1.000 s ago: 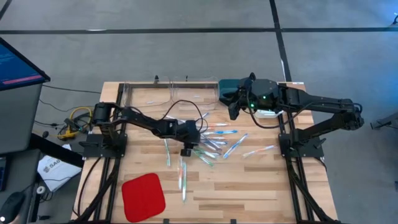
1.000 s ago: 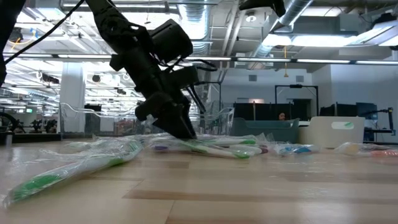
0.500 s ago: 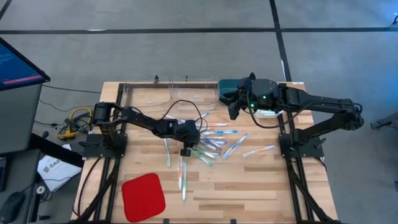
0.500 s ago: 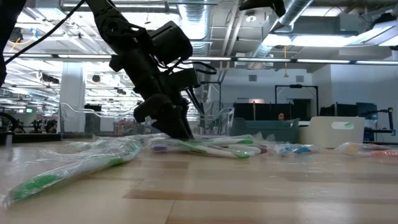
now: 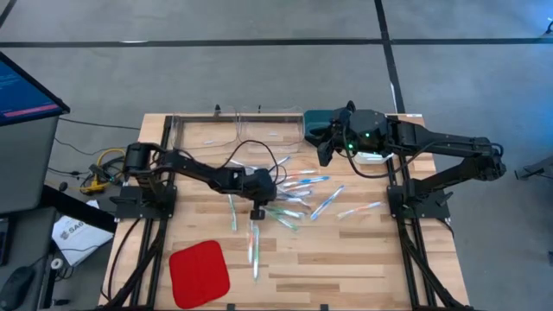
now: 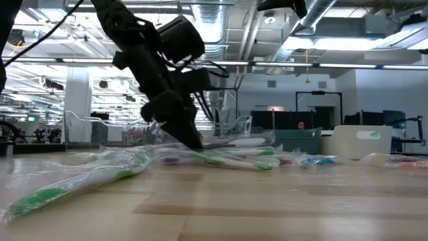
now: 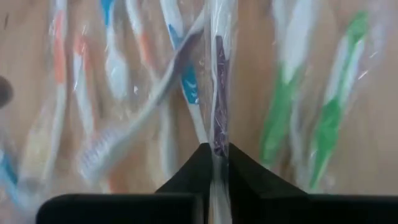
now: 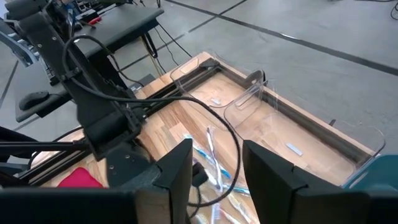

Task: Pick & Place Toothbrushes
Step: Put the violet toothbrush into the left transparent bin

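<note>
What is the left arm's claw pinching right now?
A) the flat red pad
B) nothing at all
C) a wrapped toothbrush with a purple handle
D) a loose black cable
C: in the left wrist view the left gripper is closed on a wrapped purple-handled toothbrush running up between its fingers.

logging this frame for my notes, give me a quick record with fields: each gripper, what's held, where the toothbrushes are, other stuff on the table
left gripper: shut on a wrapped toothbrush with purple accent, low at the pile in mid-table
right gripper: open, empty, raised over the far right of the table by the teal bin
toothbrushes: loose wrapped pile in mid-table, a few strays toward the front
clear bins: along the far edge
red pad: flat at the front left
</note>
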Robot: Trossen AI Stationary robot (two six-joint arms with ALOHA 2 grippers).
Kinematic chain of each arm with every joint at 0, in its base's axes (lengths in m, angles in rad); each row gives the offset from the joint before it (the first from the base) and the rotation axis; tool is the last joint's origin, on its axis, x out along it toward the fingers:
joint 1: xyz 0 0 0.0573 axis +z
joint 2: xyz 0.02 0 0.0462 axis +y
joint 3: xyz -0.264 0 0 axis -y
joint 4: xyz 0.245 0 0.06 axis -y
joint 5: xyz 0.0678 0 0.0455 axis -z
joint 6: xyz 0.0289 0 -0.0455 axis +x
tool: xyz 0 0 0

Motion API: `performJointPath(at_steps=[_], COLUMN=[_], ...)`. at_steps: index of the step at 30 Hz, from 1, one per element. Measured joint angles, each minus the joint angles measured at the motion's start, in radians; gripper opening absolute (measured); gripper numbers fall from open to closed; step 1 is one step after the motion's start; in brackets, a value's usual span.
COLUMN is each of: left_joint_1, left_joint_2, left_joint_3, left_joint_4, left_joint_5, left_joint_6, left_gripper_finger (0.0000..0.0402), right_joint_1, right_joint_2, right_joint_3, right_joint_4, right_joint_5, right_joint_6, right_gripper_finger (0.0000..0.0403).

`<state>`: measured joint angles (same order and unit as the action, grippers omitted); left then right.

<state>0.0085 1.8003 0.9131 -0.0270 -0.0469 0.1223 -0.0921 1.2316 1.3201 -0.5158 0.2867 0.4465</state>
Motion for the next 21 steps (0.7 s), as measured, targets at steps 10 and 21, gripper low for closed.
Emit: performJointPath(at_steps=[10,21], left_joint_1=[-0.031,-0.006], left_joint_2=[-0.156,-0.181], left_joint_3=[0.001,0.0], left_joint_4=[-0.049,-0.073], left_joint_5=[-0.032,-0.033], left_joint_6=[-0.075,-0.13], left_gripper_finger=[0.001,0.0008], right_joint_1=[0.0,0.0], right_joint_2=[0.0,0.0], right_joint_3=[0.0,0.0], right_joint_4=[0.0,0.0], right_joint_5=[0.001,0.002], right_joint_6=[0.0,0.0], right_gripper_finger=[0.0134,0.0132])
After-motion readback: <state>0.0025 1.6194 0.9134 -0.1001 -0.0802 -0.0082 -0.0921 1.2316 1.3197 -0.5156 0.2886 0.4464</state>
